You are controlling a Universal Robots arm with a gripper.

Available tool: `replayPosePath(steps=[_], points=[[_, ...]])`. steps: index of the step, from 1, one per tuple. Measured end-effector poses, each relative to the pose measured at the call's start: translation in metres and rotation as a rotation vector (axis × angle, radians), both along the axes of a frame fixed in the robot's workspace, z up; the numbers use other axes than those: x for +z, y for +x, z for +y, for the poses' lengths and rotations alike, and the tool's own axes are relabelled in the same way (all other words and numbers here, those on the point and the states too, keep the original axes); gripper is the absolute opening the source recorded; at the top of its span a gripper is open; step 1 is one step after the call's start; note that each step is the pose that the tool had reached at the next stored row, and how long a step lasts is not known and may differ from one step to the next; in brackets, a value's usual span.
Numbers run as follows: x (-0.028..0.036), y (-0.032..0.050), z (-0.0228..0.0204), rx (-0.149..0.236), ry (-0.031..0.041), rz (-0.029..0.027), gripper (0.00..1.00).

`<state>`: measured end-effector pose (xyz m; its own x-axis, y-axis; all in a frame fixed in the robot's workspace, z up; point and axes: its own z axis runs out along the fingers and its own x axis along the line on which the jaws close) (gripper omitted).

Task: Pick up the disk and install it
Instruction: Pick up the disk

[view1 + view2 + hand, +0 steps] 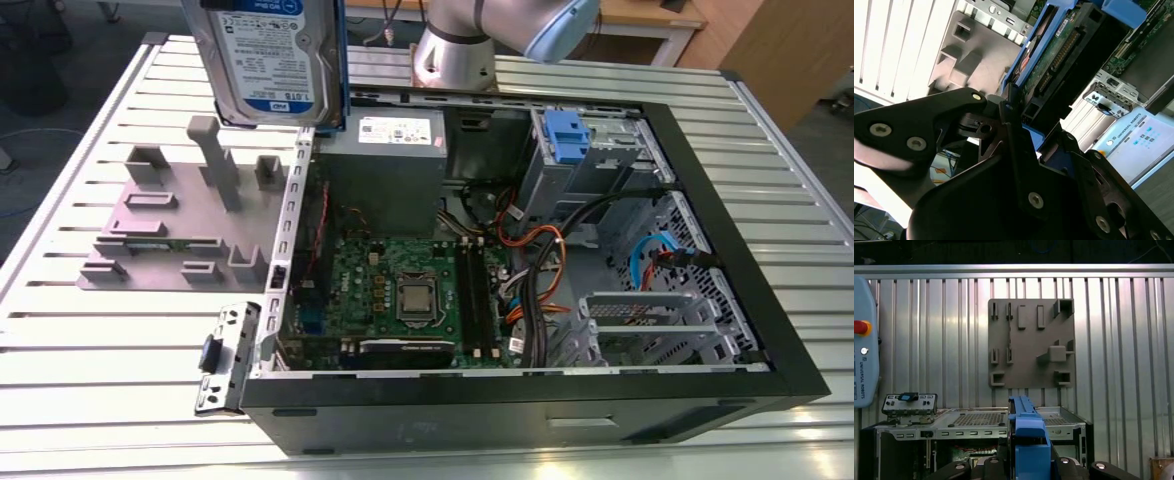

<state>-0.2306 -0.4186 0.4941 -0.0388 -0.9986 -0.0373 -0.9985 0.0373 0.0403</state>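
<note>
The disk [267, 55], a flat silver-grey hard drive with a white-and-blue label in a blue plastic caddy, stands upright in the upper left of the exterior view, its lower edge in front of the far left corner of the open black computer case [534, 405]. In the second wrist view the black gripper [1029, 117] pinches it edge-on. Its fingers [1010, 107] press against the caddy's sides, and the disk's green circuit face runs outward from them. In the first wrist view the blue caddy end rises between the black finger parts. Below the disk in the exterior view a grey slotted fixture plate [160, 225] lies on the ribbed metal table [80, 350], just left of the case.
</note>
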Motion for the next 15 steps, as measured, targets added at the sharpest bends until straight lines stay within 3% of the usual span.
replayPosePath(steps=[15], points=[[-0.0003, 0.0003, -0.0039, 0.0, 0.0, 0.0001, 0.36]])
